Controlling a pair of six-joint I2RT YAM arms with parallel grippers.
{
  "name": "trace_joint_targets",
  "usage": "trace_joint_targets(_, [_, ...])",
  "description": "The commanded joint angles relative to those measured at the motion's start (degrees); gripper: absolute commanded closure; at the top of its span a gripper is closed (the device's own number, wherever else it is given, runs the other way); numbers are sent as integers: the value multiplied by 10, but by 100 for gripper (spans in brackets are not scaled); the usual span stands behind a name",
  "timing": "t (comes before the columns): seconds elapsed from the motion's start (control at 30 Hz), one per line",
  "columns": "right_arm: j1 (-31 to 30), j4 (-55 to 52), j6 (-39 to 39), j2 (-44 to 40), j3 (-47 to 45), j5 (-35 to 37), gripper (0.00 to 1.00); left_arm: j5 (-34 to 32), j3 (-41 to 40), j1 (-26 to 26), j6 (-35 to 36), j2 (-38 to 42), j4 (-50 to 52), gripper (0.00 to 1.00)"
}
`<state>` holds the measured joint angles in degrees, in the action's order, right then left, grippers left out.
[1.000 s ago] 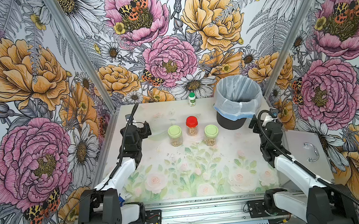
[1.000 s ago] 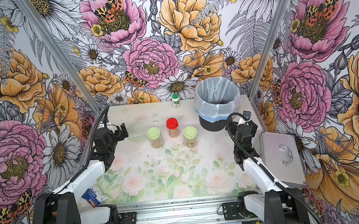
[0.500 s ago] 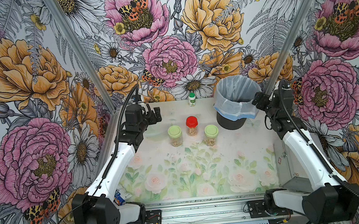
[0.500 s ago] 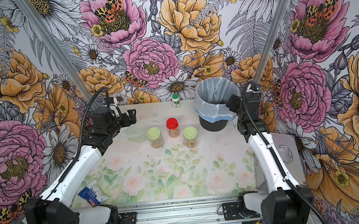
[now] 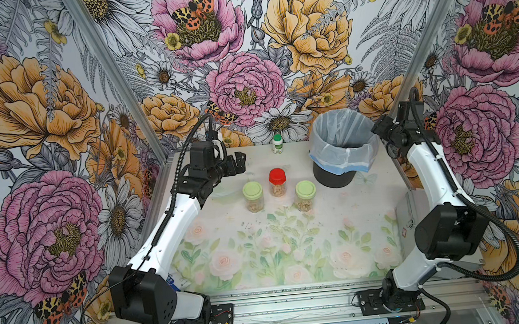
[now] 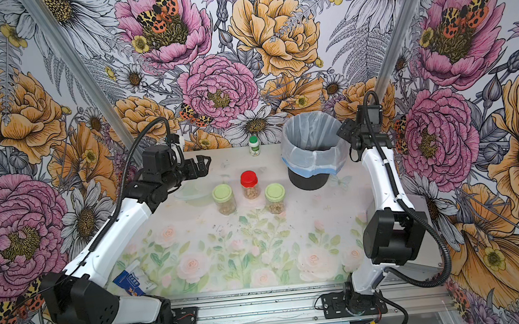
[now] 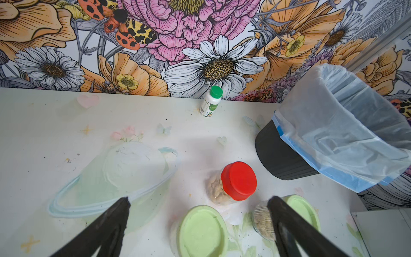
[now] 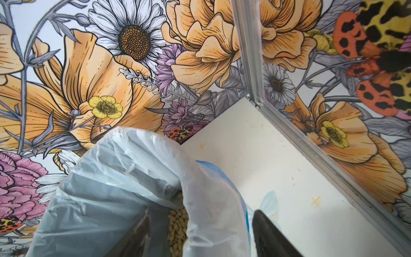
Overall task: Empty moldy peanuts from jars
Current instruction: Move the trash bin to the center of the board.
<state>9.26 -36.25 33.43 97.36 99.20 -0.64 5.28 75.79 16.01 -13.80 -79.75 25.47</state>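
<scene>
Jars (image 5: 277, 183) stand lidded on the desk (image 5: 291, 246); our left claw (image 5: 240, 162) hangs wide open, empty; right claw (image 8: 201, 212) straddles the bin (image 5: 333, 177) rim; whether it grips we cannot tell.

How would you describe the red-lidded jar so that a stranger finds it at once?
Find the black bin with a pale liner at the back of the table. Left of it stand three clear jars of peanuts. The middle jar is the one: only it has a red lid, its neighbours pale green lids.
</scene>
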Motion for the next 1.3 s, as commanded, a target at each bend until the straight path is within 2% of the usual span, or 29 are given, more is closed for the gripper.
trace_joint_targets(0.0, [0,-49,1,30,46,-57,33,15,20,3,-9,-6,14,1])
trace_joint_targets(0.37, [0,-123,-24,80,91,-66,39,17,30,7,-1,-16,19,1])
trace_joint_targets(0.53, [-3,-160,-50,94,107,-67,48,14,25,8,2,-16,21,1])
trace_joint_targets(0.67, [-5,-180,-62,101,118,-68,62,14,21,8,4,-16,21,1])
trace_joint_targets(0.77, [-8,-187,-62,106,126,-76,68,13,17,8,5,-14,20,1])
trace_joint_targets(1.27, [-59,-222,-38,179,237,-118,87,2,-12,-8,6,-1,20,1])
